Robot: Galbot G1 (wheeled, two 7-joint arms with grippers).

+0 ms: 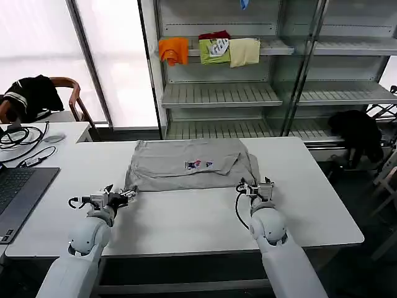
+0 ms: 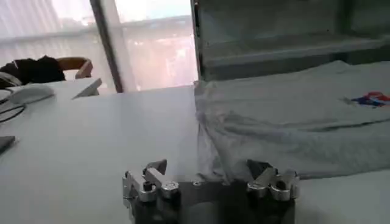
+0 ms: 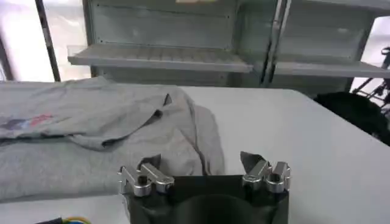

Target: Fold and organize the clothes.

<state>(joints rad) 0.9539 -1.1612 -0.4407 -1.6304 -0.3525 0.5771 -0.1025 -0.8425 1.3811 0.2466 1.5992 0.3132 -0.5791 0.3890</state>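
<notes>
Light grey T-shirt [image 1: 189,165] with a small chest print lies partly folded mid-table [image 1: 186,217]. It looks thin, limp cotton, likely light and prone to bunching. Left gripper [image 1: 127,194] and right gripper [image 1: 255,187], both spread open and empty, sit at the near hem corners, probably the best pinch points.

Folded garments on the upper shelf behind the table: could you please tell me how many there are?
4: an orange garment leftmost, a green printed garment in the middle with a dark red one behind it, a cream garment rightmost. More may be hidden behind.
</notes>
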